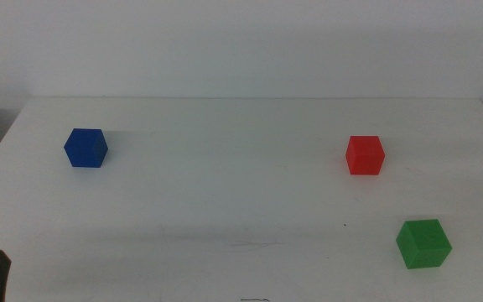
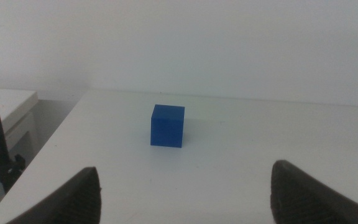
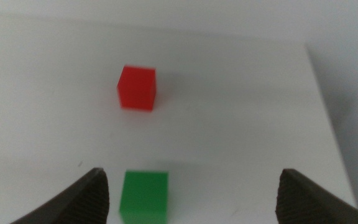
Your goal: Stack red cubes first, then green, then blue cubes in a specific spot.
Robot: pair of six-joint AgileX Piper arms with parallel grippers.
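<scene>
The left pincer (image 2: pixel 182 193) waits at the near left corner of the surface (image 1: pixel 225 193), jaws spread wide and holding nothing; in the middle view only a dark tip of it shows at the bottom edge. The right pincer (image 3: pixel 191 196) is out of the middle view; its jaws also stand wide and empty, with the green cube (image 3: pixel 144 196) just ahead between them, not touched.

The green cube (image 1: pixel 423 243) sits nearest, at the right. The red cube (image 1: pixel 365 155) lies beyond it, slightly leftward, near but apart. The blue cube (image 1: pixel 85 148) sits well left of the red cube, about as far back, straight ahead of the left pincer. No cube is stacked.
</scene>
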